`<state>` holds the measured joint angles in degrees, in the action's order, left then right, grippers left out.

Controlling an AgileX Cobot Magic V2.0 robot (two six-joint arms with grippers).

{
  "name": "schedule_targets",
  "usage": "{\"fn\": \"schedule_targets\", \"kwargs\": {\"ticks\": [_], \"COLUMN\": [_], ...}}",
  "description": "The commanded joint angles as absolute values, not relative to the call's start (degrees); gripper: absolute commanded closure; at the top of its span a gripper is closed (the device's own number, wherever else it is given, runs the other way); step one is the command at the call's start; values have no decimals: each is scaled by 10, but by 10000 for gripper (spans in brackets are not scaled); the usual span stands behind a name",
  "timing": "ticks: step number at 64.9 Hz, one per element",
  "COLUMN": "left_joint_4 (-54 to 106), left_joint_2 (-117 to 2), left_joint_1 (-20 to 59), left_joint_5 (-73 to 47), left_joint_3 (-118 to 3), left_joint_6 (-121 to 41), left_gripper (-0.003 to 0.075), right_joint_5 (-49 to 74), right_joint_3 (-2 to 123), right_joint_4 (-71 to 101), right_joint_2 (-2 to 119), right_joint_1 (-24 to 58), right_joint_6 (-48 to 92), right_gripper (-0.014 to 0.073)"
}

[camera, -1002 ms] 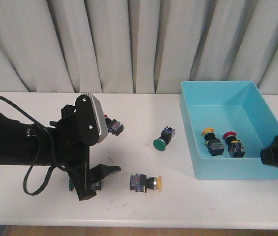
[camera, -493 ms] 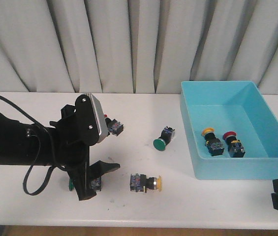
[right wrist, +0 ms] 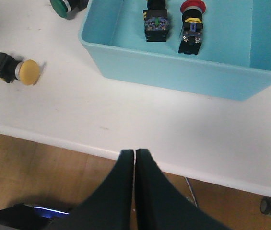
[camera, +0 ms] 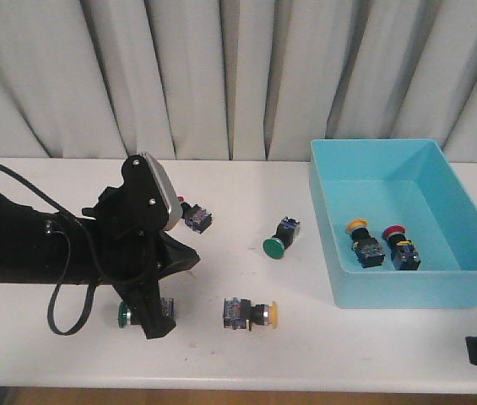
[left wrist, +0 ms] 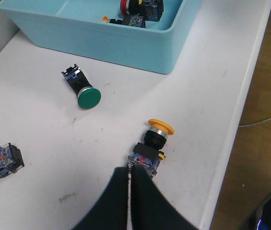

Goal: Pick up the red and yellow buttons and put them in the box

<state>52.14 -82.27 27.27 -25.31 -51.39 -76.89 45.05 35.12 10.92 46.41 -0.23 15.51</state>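
While one yellow-capped button (camera: 359, 240) and one red-capped button (camera: 398, 247) lie inside the turquoise plastic box (camera: 331, 253), we leave the yellow push-button switch (camera: 252, 313) on the white table (camera: 306, 346). Both our grippers, left (left wrist: 130, 191) and right (right wrist: 134, 182), have fingers closed and empty.

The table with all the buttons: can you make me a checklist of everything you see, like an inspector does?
Surface: white table, a few faint scuff marks, nothing spilled.
Job's things: blue box on the right side holds one yellow button and one red button. Another yellow button lies on its side near the front edge. A red button lies by the left arm, its cap mostly hidden.
Clutter: one green button mid-table, another green button under the left arm.
Grippers: left gripper shut, empty, above and to the left of the loose yellow button. Right gripper shut, empty, over the table's front edge.
Cables: black cable looping under the left arm.
Surroundings: grey curtain behind, wood floor below.
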Motion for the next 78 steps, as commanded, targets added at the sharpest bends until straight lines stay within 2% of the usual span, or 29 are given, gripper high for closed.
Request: {"fn": "schedule_targets", "kwargs": {"ticks": [1, 50, 57, 65, 78], "left_joint_4": [543, 536, 503, 364, 95], "left_joint_2": [-806, -796, -768, -714, -618], "left_joint_1": [274, 274, 271, 271, 270], "left_joint_5": [-241, -215, -167, -119, -117], "left_joint_3": [-526, -526, -526, -526, -505], "left_joint_6": [-755, -745, -648, -476, -182], "left_gripper": [727, 727, 727, 727, 727], "right_joint_5": [441, 462, 462, 462, 462], "right_joint_3": [366, 366, 366, 366, 366], "right_joint_4": [112, 112, 112, 112, 112], "right_joint_2": [460, 460, 460, 460, 460], "right_joint_1": [-4, -4, -4, -4, -4], "right_joint_6": [160, 160, 160, 160, 160], "right_gripper": [601, 601, 601, 601, 601]}}
